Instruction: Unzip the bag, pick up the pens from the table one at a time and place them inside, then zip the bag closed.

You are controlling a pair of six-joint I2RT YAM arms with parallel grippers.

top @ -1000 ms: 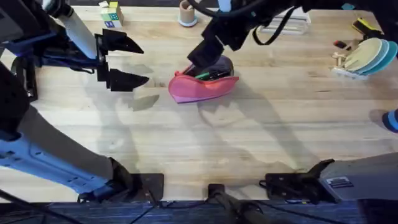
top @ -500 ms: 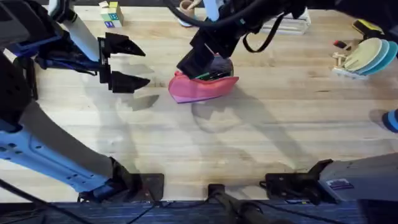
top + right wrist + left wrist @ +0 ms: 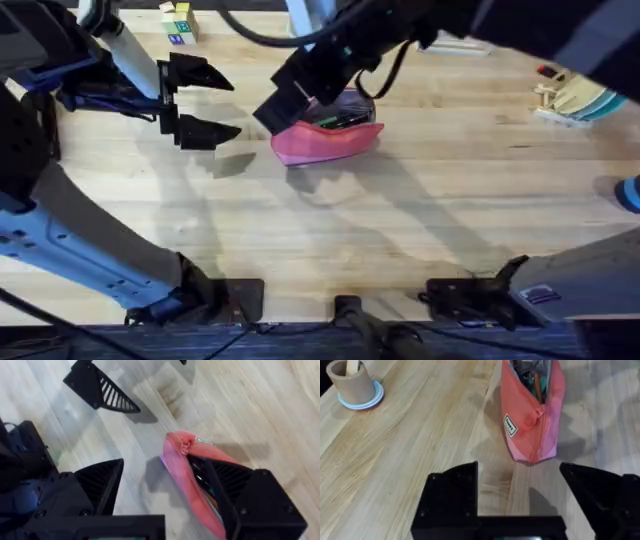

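The pink bag (image 3: 325, 142) lies unzipped on the table (image 3: 330, 240), near the centre, toward the back. Dark pens (image 3: 342, 121) lie inside its open mouth, also seen as pens (image 3: 536, 382) in the left wrist view. My right gripper (image 3: 288, 102) hangs open over the bag's left end; in the right wrist view the bag (image 3: 187, 475) and its zipper pull (image 3: 184, 450) lie between the spread fingers (image 3: 100, 485). My left gripper (image 3: 205, 100) stands open, empty, a short way left of the bag (image 3: 532, 415).
Coloured blocks (image 3: 178, 22) sit at the back left. A brown cup on a coaster (image 3: 355, 380) stands behind the bag. A rack of plates (image 3: 585, 88) is at the right edge. The front half of the table is bare wood.
My right arm has swung left across the bag, from over its middle to over its left end. The left gripper and the bag have stayed put.
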